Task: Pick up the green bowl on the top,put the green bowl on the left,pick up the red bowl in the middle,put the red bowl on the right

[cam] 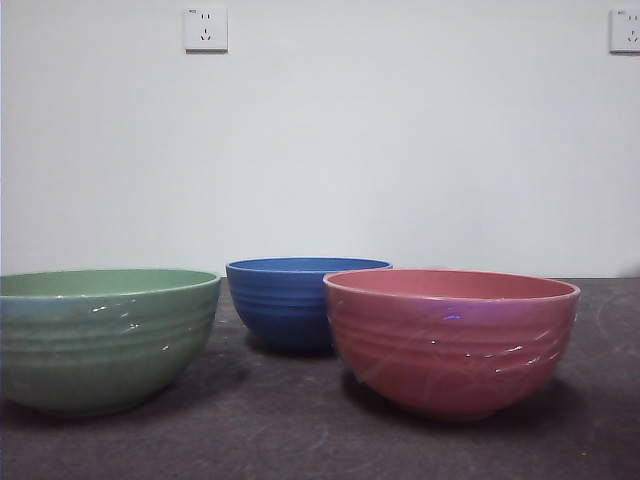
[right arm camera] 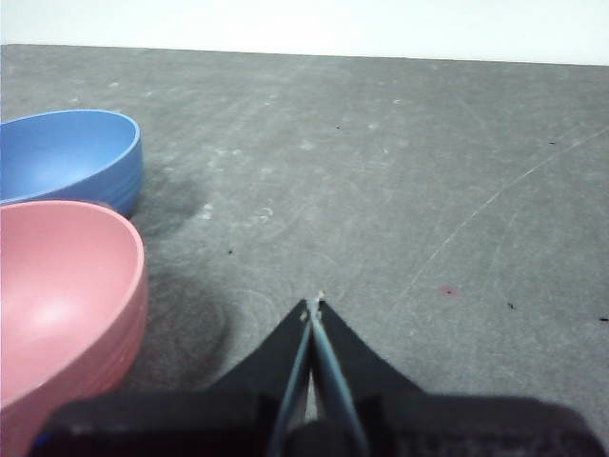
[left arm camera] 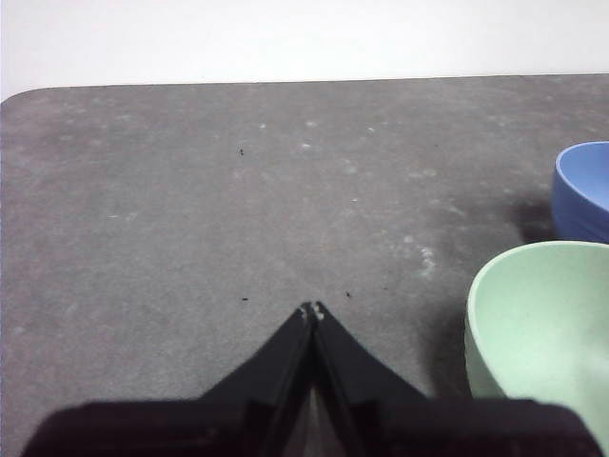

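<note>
The green bowl stands alone on the dark table at the left of the front view, upright and empty. The red bowl stands alone at the right, also upright. Between them, farther back, sits a blue bowl. My left gripper is shut and holds nothing, hovering over bare table beside the green bowl. My right gripper is shut and empty too, over bare table beside the red bowl. Neither gripper shows in the front view.
The blue bowl also shows in the left wrist view, and the blue bowl lies behind the red one in the right wrist view. The grey tabletop ends at a white wall with two sockets.
</note>
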